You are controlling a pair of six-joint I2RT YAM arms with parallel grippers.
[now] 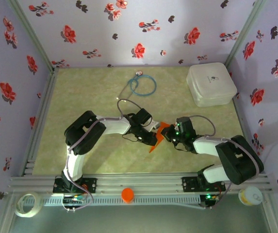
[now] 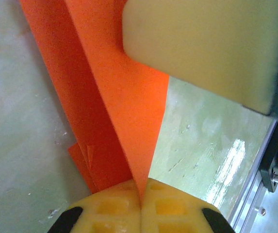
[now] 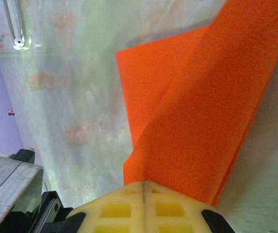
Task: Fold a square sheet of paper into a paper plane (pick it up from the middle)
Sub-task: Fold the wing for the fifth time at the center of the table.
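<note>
The folded orange paper (image 2: 124,97) is held between both hands. The left hand (image 2: 140,194) is clamped shut on one edge and the right hand (image 3: 143,187) on the other, probably so a crease can be set. Bare table (image 3: 80,97) is seen ahead of each hand, and a white box (image 1: 210,83) is set well beyond the right.

A robot lab test cell is shown: a green table (image 1: 80,97) is boxed in by flowered backdrop walls (image 1: 129,29), aluminium rails (image 1: 143,183) are fitted along its near edge, and a left arm (image 1: 85,133) and right arm (image 1: 236,160) are bolted there.
</note>
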